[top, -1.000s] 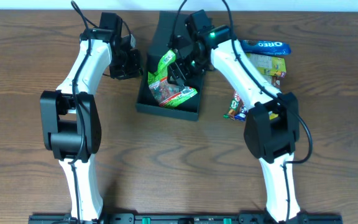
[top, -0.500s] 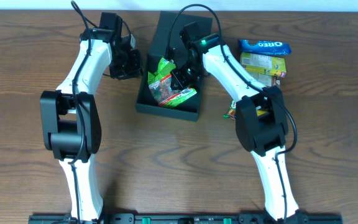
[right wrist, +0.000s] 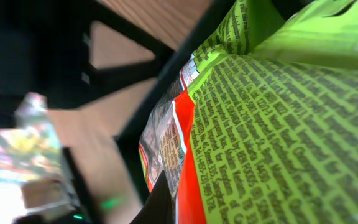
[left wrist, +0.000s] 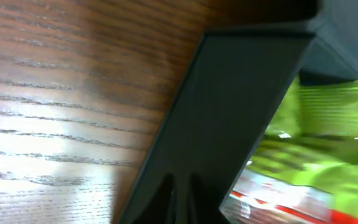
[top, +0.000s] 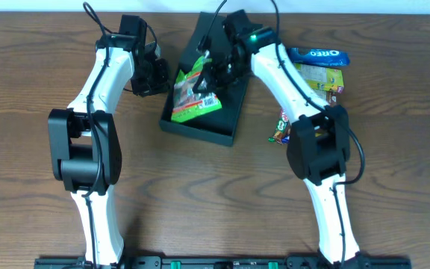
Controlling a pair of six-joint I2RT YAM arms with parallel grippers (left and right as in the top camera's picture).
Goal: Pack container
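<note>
Matte black, square, shallow-walled cardboard container (top: 228,112), flat and skewed at the far middle of the wooden table (top: 200,194); flap lid (top: 197,37) open behind; green snack packets (top: 195,101) inside, leftward.

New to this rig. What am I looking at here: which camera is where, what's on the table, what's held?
Two white-and-black robot arms work at a wooden table, each ending in a two-finger gripper. The wide picture comes from a fixed camera above; the two blurry close-ups come from cameras on the wrists. Mid-table lies the container, a shallow black box. The right gripper is shut on a green snack packet over the box; that packet's print fills its wrist view. The left gripper is shut at the box's left wall; whether it pinches the wall is unclear. Right of the box lie a blue Oreo pack, a yellow-green pack and a small wrapper partly under the arm.
</note>
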